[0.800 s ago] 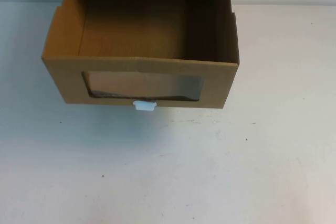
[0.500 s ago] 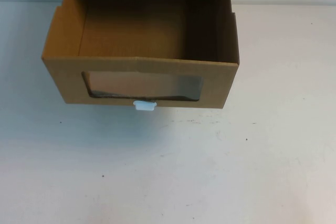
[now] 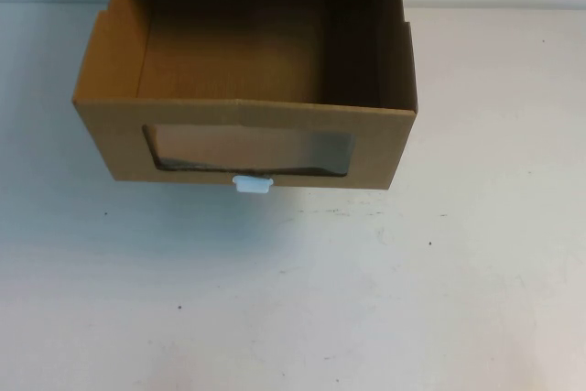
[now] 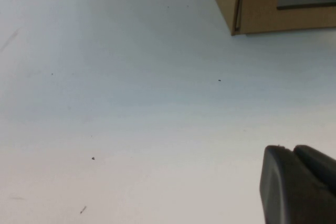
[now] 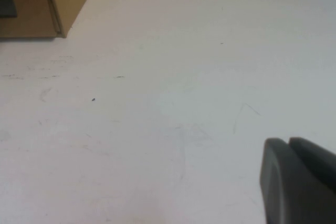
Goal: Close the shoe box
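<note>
Spreading across the whole high view, the white table (image 3: pixel 385 299) was the biggest thing present, its surface marked with a few small dark specks. Toward twelve o'clock on it sat the shoe box (image 3: pixel 247 148), a brown cardboard drawer pulled out toward the robot, its empty inside showing from above. The front panel faced six o'clock and held a clear rectangular window (image 3: pixel 249 150), with a small white pull tab (image 3: pixel 252 184) just beneath it at the lower edge. The left gripper (image 4: pixel 299 184) appeared only in its own wrist view, hovering above bare table with a corner of the box well apart from it; the two dark fingers lay pressed together, holding nothing. The right gripper (image 5: pixel 299 179) showed likewise, fingers together and empty, another box corner lying well apart from it.
</note>
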Available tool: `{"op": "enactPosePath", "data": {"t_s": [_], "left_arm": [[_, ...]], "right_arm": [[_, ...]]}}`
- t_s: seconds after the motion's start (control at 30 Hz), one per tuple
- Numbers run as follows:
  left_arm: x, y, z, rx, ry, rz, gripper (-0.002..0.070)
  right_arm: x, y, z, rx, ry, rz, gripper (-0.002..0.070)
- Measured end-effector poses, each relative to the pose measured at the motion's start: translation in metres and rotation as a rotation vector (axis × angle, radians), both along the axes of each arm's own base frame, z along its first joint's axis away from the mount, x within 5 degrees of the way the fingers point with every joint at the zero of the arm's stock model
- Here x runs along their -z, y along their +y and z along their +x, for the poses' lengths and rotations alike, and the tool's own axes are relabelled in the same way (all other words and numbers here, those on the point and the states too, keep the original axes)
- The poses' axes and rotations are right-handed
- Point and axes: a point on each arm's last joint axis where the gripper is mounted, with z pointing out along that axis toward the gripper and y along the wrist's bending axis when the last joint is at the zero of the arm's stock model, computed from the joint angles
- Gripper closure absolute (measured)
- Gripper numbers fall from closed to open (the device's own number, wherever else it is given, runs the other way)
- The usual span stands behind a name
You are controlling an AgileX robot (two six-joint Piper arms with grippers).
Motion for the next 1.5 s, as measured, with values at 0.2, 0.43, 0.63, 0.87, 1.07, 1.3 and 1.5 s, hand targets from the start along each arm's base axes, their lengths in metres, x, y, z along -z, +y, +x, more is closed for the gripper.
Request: {"op": "enactPosePath", "data": {"t_s": [0.2,0.43,0.63,0.87,1.07,1.3,1.5], "left_arm": [[0.000,0.001,0.000,-0.002,-0.003,0.026,0.0680],[-0.001,0.001,0.000,-0.002,-0.017,0.014,0.0680],[-0.007,-0.002,0.002,-0.019,-0.057,-0.145,0.0680],[-0.012,-0.004,0.002,-0.053,-0.065,-0.446,0.0680],[-0.019,-0.004,0.003,-0.067,-0.117,-0.600,0.0680],[-0.027,-0.004,0.003,-0.069,-0.145,-0.649,0.0680],[-0.083,-0.013,0.010,0.003,0.019,-0.489,0.0680]], "right_arm": [[0.000,0.000,0.000,0.000,0.000,0.000,0.0689],[0.000,0.000,0.000,0.000,0.000,0.000,0.0689],[0.000,0.000,0.000,0.000,0.000,0.000,0.0689],[0.000,0.000,0.000,0.000,0.000,0.000,0.0689],[0.000,0.000,0.000,0.000,0.000,0.000,0.0689],[0.000,0.000,0.000,0.000,0.000,0.000,0.0689],[0.000,0.000,0.000,0.000,0.000,0.000,0.0689]]}}
